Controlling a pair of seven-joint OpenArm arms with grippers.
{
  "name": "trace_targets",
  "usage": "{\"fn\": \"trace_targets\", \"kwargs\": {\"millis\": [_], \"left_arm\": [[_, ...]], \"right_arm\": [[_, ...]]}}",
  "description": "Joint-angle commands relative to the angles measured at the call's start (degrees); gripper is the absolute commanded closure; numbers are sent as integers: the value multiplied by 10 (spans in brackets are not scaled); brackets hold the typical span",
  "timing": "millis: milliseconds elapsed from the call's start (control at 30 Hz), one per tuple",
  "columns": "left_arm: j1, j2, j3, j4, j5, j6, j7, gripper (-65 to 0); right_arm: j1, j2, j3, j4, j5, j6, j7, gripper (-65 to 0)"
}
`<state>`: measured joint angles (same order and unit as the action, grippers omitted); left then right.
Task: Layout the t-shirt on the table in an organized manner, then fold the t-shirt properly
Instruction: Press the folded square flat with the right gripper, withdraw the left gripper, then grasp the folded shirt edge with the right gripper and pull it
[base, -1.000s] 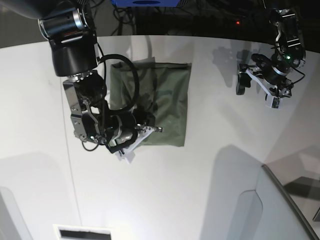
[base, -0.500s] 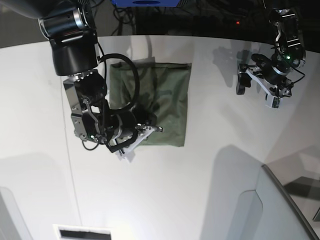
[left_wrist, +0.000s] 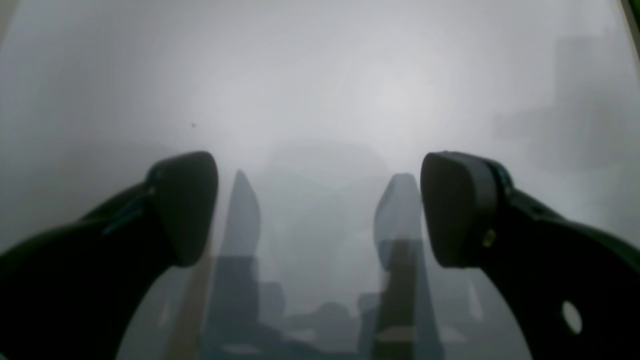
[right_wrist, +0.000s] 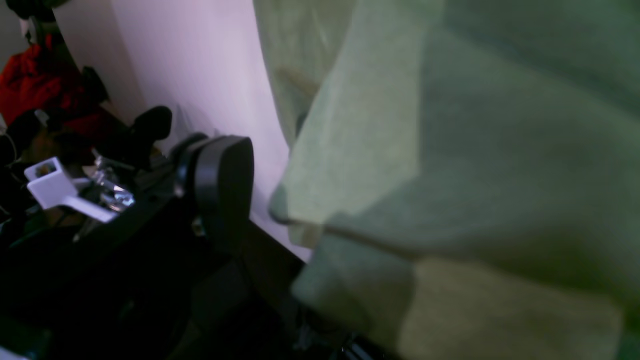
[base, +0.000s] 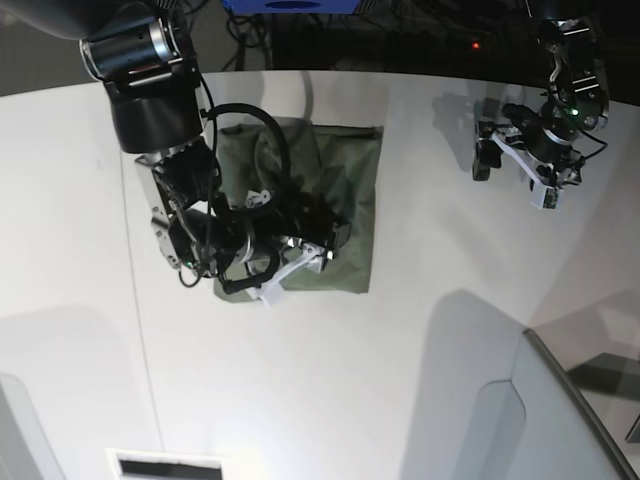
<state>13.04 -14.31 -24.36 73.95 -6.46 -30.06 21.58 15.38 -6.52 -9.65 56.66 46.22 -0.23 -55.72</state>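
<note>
The shirt (base: 335, 200) lies folded into a rough rectangle on the white surface (base: 420, 380). The right hand (base: 322, 245) sits low over the shirt's near part, its arm covering the cloth on one side. In the right wrist view one dark finger (right_wrist: 222, 185) stands apart from the green cloth beside it, gripping nothing; the other finger is hidden. The left hand (left_wrist: 320, 210) hovers well away from the shirt, fingers spread wide and empty over bare surface.
</note>
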Motion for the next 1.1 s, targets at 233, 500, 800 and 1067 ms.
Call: {"fn": "trace_targets", "kwargs": {"millis": [233,500,800,1067], "left_arm": [[-3,-9,-4,8,-4,0,-11,-625],[-19,-9,-3,-5,-4,0,-11,-625],[-19,-9,-3,-9,-4,0,-11,-625],[-19,-9,-3,-9,-4,0,-11,-625]], "right_arm": [[19,-12,-1,11,30,7,-5,-419],[52,-9,-104,11,182,4,1,-419],[57,4,-122,12,191,3,-2,-419],[39,45,-137,123,194,-38,-31,-419]]}}
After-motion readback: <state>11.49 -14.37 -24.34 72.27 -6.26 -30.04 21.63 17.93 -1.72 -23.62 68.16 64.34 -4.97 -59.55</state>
